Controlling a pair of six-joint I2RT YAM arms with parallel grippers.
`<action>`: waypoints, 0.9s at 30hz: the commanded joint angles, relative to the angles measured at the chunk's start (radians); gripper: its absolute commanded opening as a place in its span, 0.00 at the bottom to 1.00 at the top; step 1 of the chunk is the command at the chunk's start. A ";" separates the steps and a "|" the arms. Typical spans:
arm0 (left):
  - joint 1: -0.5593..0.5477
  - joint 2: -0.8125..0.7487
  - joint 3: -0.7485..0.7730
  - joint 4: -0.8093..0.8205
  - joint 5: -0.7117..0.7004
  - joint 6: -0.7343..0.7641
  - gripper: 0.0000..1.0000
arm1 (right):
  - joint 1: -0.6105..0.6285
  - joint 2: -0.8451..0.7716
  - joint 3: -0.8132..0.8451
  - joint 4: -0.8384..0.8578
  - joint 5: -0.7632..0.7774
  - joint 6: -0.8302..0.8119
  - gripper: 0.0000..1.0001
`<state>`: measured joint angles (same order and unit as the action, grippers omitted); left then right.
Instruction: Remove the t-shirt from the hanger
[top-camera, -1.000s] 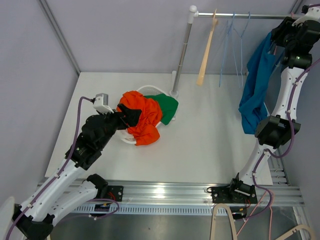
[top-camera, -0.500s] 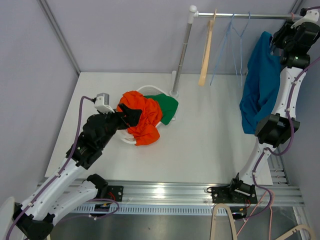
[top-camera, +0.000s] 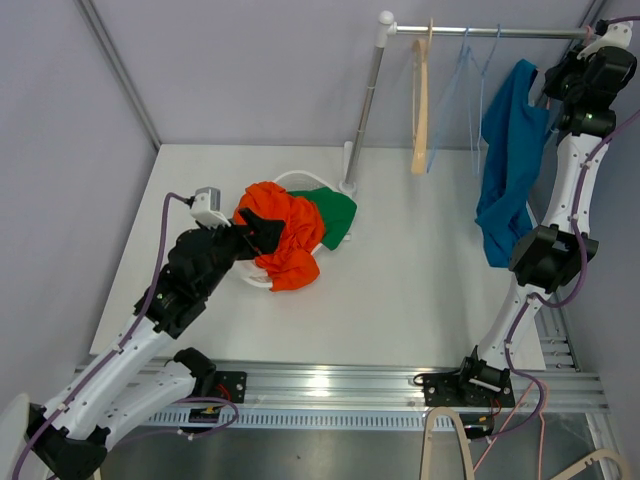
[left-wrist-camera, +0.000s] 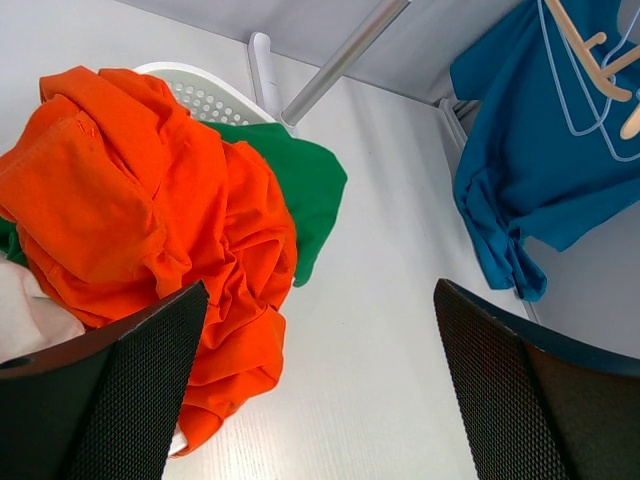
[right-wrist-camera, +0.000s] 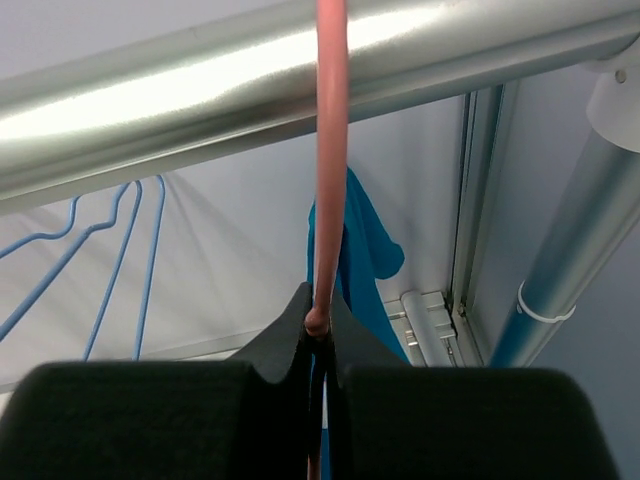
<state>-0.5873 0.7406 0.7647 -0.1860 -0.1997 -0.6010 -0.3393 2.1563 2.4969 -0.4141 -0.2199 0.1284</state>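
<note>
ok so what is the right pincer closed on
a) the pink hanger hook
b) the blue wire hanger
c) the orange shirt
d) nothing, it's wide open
a: in the right wrist view the right pincer is shut on the tip of the pink hanger hook, which runs up across the metal rail.
</note>
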 joint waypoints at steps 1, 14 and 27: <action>-0.008 -0.015 -0.010 0.040 -0.006 0.017 0.99 | 0.011 -0.032 0.019 0.041 -0.018 0.019 0.00; -0.009 -0.079 -0.031 0.026 -0.006 0.012 1.00 | 0.043 -0.263 -0.130 0.130 -0.010 -0.015 0.00; -0.023 -0.162 -0.067 0.094 0.123 0.044 0.99 | 0.074 -0.515 -0.458 0.058 0.117 0.026 0.00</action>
<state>-0.5915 0.6102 0.7059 -0.1661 -0.1524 -0.5953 -0.2672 1.7397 2.1010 -0.3851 -0.1783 0.1276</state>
